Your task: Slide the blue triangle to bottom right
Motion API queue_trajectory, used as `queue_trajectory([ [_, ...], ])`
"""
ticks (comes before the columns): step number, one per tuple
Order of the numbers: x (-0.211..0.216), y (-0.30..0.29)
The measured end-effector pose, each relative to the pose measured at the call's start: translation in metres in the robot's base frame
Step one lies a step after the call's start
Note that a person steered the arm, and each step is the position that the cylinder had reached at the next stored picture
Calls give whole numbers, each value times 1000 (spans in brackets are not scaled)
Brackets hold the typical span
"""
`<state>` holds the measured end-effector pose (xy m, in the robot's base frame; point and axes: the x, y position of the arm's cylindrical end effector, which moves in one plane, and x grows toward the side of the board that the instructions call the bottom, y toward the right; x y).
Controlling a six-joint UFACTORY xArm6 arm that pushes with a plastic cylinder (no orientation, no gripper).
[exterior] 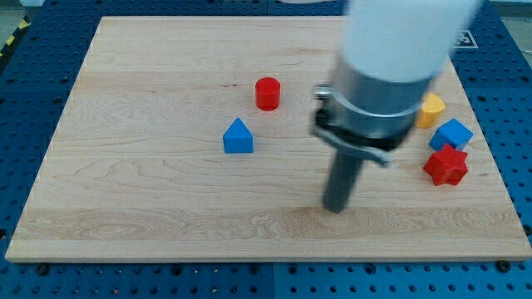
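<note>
My arm is showing a blurred white casing above a grey metal collar, a black clamp ring, and a dark rod narrowing to my tip.

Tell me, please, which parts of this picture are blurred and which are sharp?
In the camera view, the arm's pale upper body is soft and blurred, the rod down to my tip slightly soft; the blue triangle, to the tip's left, and the red cylinder look sharp, with small soft shadows.

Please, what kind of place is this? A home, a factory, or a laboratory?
Most likely a robotics laboratory bench. A wooden board lies on a blue perforated table, a robot arm ends in a dark rod with my tip on the board, and small blocks such as the blue triangle lie around.
</note>
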<state>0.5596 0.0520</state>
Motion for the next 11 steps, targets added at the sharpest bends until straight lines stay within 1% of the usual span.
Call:
queue_trajectory([
  [1, -26, -86],
  [2, -81, -162],
  [3, -116, -172],
  [4, -111, -151],
  [5, -89, -127],
  [6, -86, -103],
  [10, -96, -66],
  [11, -96, -45],
])
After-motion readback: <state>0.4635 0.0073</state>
